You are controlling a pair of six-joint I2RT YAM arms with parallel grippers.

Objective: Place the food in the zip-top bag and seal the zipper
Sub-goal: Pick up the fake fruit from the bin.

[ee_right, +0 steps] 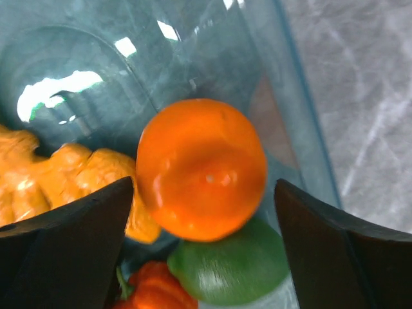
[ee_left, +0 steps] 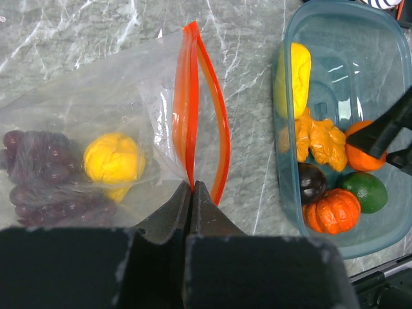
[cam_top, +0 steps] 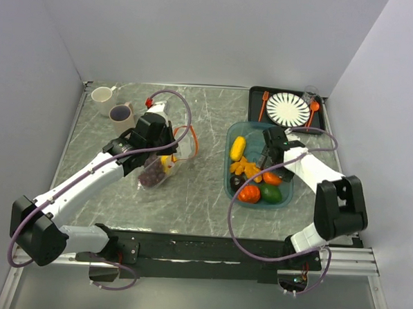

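With the left pincer point(ee_left: 192, 193) clamped shut on the bag point(ee_left: 77, 103) at its zipper point(ee_left: 183, 96), left of the tabletop's point(cam_top: 204, 196) middle, the wide-open, empty right pincer point(ee_right: 203, 193), straddling the orange point(ee_right: 201, 168) in the tray point(ee_left: 335, 26) near the right edge, should sink centred before closing.

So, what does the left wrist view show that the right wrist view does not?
Only the left wrist view shows the zip-top bag, with grapes and a yellow fruit inside, and the left gripper shut on one lip of the open zipper. Only the right wrist view shows clearly the open right gripper straddling the orange without touching it. Both show the teal tray, the orange and the green fruit beside it.
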